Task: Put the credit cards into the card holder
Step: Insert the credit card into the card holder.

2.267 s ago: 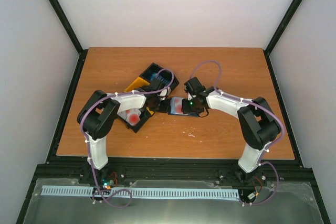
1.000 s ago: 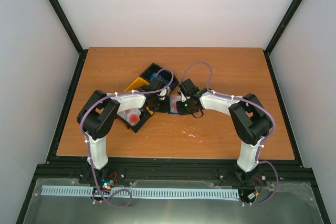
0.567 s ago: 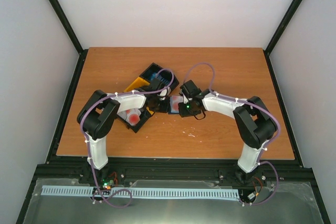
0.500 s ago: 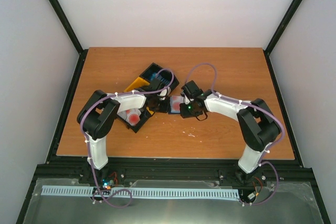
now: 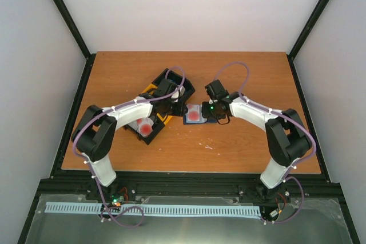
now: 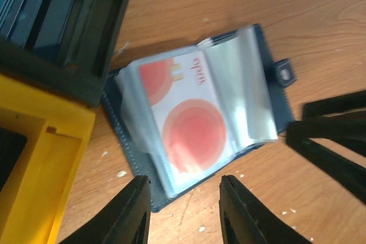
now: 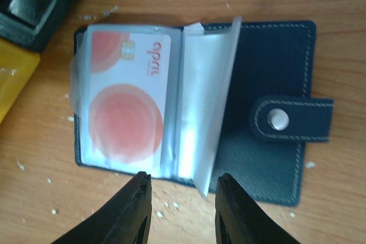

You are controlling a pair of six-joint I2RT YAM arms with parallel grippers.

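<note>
The small navy-blue folding card holder [image 7: 269, 72] lies open and flat about mid-desk, just beside the black-and-yellow plastic tray [image 6: 86, 50], on the side nearer the right edge of the wooden desk [image 5: 240, 78]. A white plastic credit card with red blotches [image 7: 128, 101] sits inside one of its clear sleeves [image 7: 200, 112].

A second ago both arms crowded over the holder. Now the left pincer [image 6: 184, 212] has let go and risen almost straight up, still close by the holder. The right pincer [image 7: 183, 210] has backed off towards the right edge. Both are spread and empty.

That card looks seated, so this insertion is probably finished. More red-blotched white cards [image 5: 144, 126] wait in the tray, likely the left arm's next goal.
</note>
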